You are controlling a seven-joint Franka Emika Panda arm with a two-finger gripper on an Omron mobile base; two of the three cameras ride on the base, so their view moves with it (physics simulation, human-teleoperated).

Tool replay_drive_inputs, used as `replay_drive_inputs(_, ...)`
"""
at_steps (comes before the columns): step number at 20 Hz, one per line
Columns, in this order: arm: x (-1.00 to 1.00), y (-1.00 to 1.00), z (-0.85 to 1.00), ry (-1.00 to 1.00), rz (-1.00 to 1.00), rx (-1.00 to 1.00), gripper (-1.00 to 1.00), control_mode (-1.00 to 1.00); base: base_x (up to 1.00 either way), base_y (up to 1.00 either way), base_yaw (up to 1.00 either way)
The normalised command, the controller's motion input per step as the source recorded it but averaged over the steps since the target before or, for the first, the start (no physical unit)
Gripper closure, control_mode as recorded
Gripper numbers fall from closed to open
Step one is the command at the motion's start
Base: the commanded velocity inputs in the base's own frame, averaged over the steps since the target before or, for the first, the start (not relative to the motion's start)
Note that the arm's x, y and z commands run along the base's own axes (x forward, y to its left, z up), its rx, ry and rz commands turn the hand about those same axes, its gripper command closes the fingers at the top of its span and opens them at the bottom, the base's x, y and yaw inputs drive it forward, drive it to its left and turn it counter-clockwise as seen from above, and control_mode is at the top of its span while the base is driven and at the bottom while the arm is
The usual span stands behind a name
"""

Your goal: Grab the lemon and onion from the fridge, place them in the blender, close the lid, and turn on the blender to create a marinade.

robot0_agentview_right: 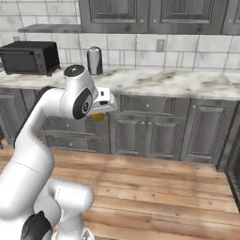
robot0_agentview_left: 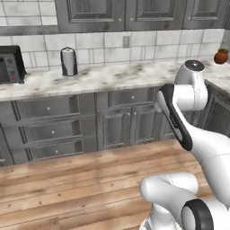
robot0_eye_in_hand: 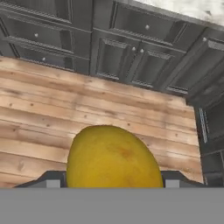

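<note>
Here, the dark cabinets (robot0_eye_in_hand: pixel 131 57) run along the wall ahead of me under the marbled desk (robot0_agentview_right: pixel 178 82), and below my hand there is only the wooden floor (robot0_eye_in_hand: pixel 39 113). On the desk stand a black microwave (robot0_agentview_right: pixel 29 57) and a small dark canister (robot0_agentview_right: pixel 94 60), with a reddish pot (robot0_agentview_left: pixel 221 55) far off at the corner; I cannot make out the blender or the fridge from where the base stands.

My arm is folded up in front of the drawers, hand at about desk height. Between my fingers (robot0_eye_in_hand: pixel 109 177) sits the lemon (robot0_eye_in_hand: pixel 114 159), yellow with a warm orange cast in this light. From the right base camera just a sliver of it peeks out beneath the white hand.

The fingers are closed about it: one dark tip shows at each flank, pressed to the widest part of the fruit, and the lemon bulges forward past them toward the floor. It rests centred between them, not skewed to either side as far as I can tell.

I judge it light and firm, with a waxy skin that could slip and a rounded shape that wants to roll out of a pinch. Across the middle, where I have it, is the safest hold; a firmer squeeze is unlikely to hurt it.
</note>
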Motion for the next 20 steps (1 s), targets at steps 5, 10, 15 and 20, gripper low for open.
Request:
replay_drive_inputs(5, 0.0, 0.0, 0.0, 0.0, 0.0, 0.0, 1.0, 1.0, 0.49, 0.0, 0.65)
replay_drive_inputs(10, 0.0, 0.0, 0.0, 0.0, 0.0, 0.0, 1.0, 1.0, 0.31, 0.0, 0.69)
replay_drive_inputs(15, 0.0, 0.0, 0.0, 0.0, 0.0, 0.0, 1.0, 1.0, 0.34, 0.0, 0.72)
replay_drive_inputs(20, 0.0, 0.0, 0.0, 0.0, 0.0, 0.0, 1.0, 1.0, 0.5, 0.0, 0.74)
